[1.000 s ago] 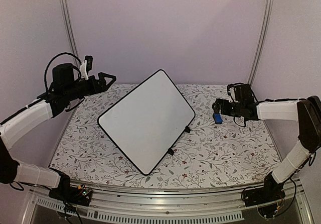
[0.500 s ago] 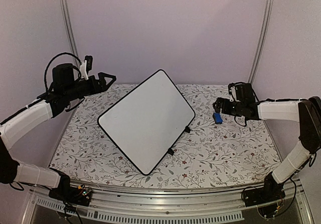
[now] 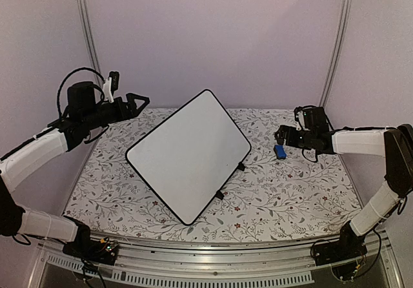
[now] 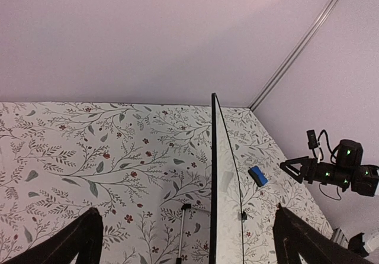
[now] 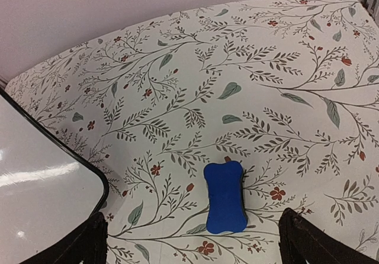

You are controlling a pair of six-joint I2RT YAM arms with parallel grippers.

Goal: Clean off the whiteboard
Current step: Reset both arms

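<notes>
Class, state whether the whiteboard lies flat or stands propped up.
Propped up: seen edge-on from the left wrist, the whiteboard rises off the tablecloth, a thin leg beside it.

Top camera looks down; both wrist views share whiteboard (image 3: pixel 187 155).

Most of the whiteboard (image 5: pixel 41 193) beyond the right wrist view's left edge

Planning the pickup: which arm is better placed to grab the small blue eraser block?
Right. The open right gripper hangs just above the small blue eraser block; the left gripper is across the large black-rimmed whiteboard from it.
</notes>
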